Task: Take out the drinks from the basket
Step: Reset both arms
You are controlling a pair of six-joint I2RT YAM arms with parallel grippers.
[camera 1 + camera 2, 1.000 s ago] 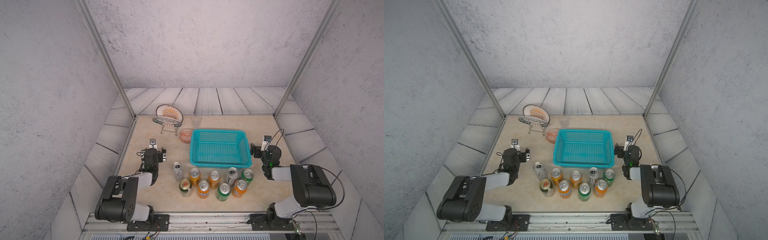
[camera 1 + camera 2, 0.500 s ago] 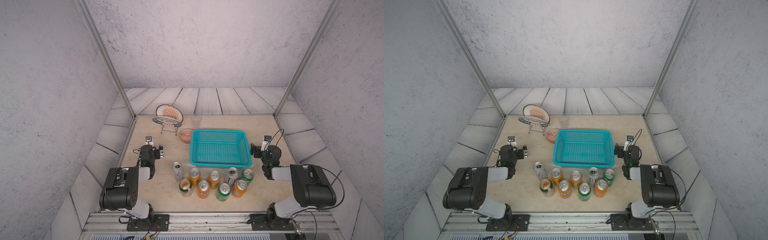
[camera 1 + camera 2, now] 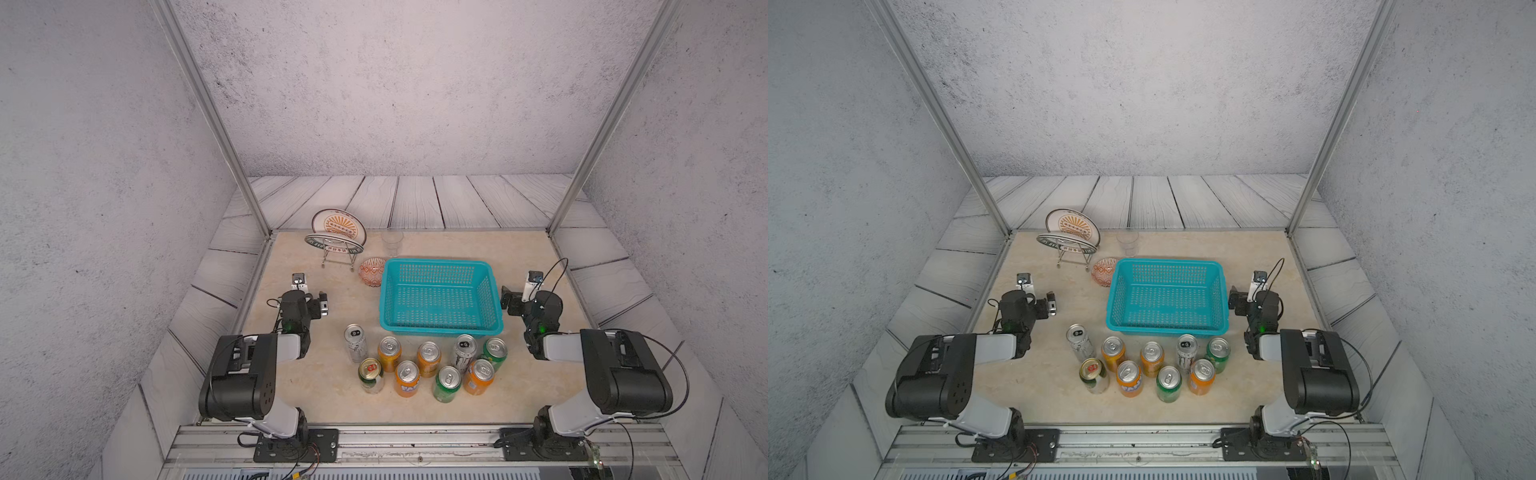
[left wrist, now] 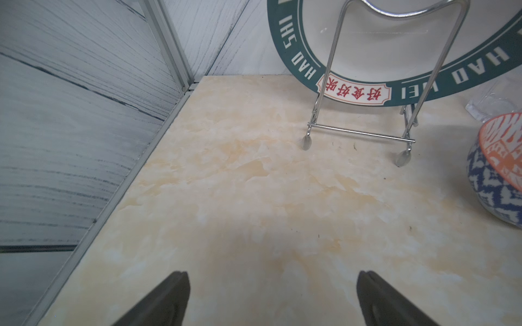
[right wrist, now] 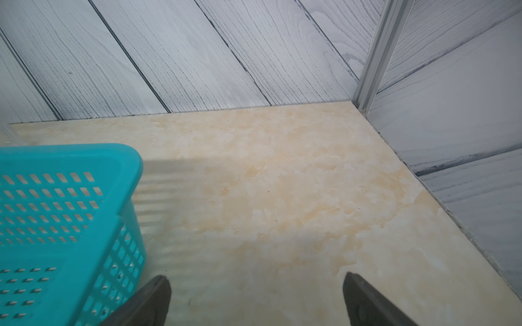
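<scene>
Tabletop (image 3: 316, 386) first, Ana: what sits on it?
Turquoise basket (image 3: 436, 263) at centre frame, Ben, with nothing inside its mesh. All nine drinks (image 3: 428, 357) stand clustered just below it, lower centre.
So is unloading done?
I judge so. Nothing calls for another grasp, only pulling the arms back. Left jaws and right jaws are spread wide, holding nothing, on either side of the basket.

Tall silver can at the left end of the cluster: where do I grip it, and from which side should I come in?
Grip the tall silver can around its mid-body, jaws across the round wall. It stands upright; an orange can and a green can crowd its right and front, while its left is bare table. Come in level from the left with the open left gripper.
</scene>
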